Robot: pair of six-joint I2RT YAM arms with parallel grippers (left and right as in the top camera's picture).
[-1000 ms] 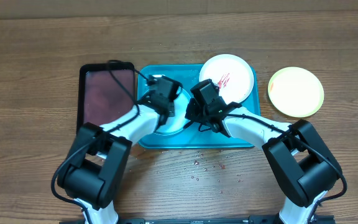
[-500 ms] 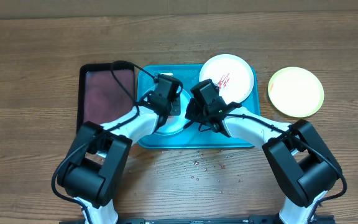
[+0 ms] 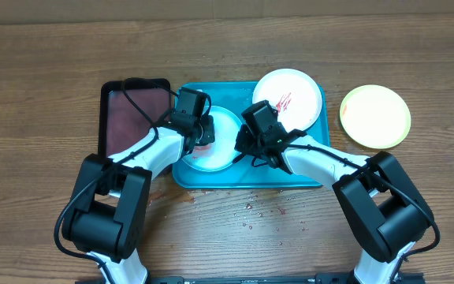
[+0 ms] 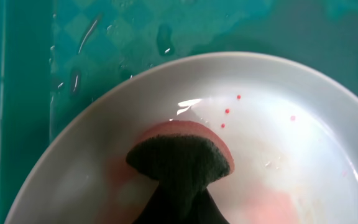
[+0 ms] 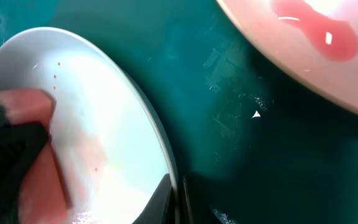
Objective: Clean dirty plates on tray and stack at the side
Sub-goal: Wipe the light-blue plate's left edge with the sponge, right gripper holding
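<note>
Both jaws are closed on something. The left gripper (image 3: 202, 132) clamps a sponge (image 4: 182, 155), dark scouring side up over a pink body, and presses it flat on the pale mint plate (image 3: 221, 154). The right gripper (image 5: 178, 200) pinches that plate's rim at its 3 o'clock edge, fingers narrowed to a thin slit.

We see the pale mint plate lying inside the tray (image 3: 294, 172), toward the tray's 9 o'clock side. In the wrist views its face is wet, with pink streaks and a few red specks around the sponge.

The white plate (image 3: 299, 88) sits at the tray's 1 o'clock corner, overlapping the rim, with red smears near its middle.

The yellow-green plate (image 3: 375, 117) rests on the table (image 3: 46, 71), off the tray at 3 o'clock and apart from it.

A dark-red tray (image 3: 128, 118) lies just beside the blue one at 9 o'clock. Droplets (image 3: 278, 211) dot the table at the tray's 6 o'clock.
</note>
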